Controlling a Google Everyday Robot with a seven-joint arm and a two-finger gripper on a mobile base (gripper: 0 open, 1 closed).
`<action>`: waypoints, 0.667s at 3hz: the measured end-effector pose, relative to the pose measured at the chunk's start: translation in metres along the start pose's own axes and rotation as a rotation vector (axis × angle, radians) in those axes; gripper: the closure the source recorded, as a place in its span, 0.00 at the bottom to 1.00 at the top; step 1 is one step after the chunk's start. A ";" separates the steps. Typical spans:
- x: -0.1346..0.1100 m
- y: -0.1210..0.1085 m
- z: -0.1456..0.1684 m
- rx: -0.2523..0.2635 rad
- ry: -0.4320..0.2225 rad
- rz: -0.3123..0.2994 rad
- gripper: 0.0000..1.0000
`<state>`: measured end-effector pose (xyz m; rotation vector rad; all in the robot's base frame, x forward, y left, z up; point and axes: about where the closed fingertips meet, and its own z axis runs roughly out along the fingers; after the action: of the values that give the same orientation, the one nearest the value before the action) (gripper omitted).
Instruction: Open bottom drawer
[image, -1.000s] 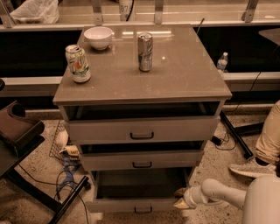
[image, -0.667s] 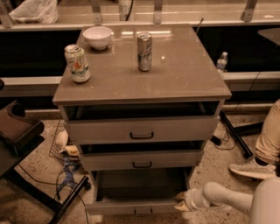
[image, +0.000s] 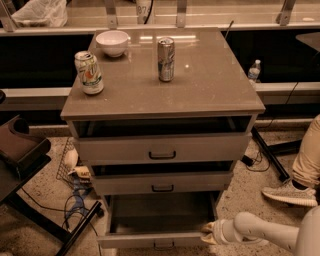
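Note:
The bottom drawer (image: 150, 240) of the grey-beige cabinet is pulled well out, its inside bare, and its small dark bar handle (image: 164, 246) sits at the frame's lower edge. My gripper (image: 209, 233) reaches in from the lower right on a white arm (image: 260, 231) and sits at the drawer's front right corner, against the top edge of the front panel. The middle drawer (image: 162, 183) and the top drawer (image: 162, 148) above it stand slightly out.
On the cabinet top (image: 210, 85) stand a white bowl (image: 112, 42), a green-white can (image: 89, 73) and a silver can (image: 166, 59). A person's leg and shoe (image: 290, 193) are at the right. Cables (image: 75, 200) and a dark chair (image: 20, 155) are at the left.
The bottom drawer has come a little further out toward the camera, and my gripper at its right corner has moved back with it.

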<state>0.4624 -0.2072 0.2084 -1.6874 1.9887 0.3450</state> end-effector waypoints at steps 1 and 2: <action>-0.018 0.049 -0.042 -0.073 -0.028 -0.214 1.00; -0.021 0.075 -0.052 -0.113 -0.037 -0.304 1.00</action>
<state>0.3802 -0.2005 0.2530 -2.0035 1.6798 0.3808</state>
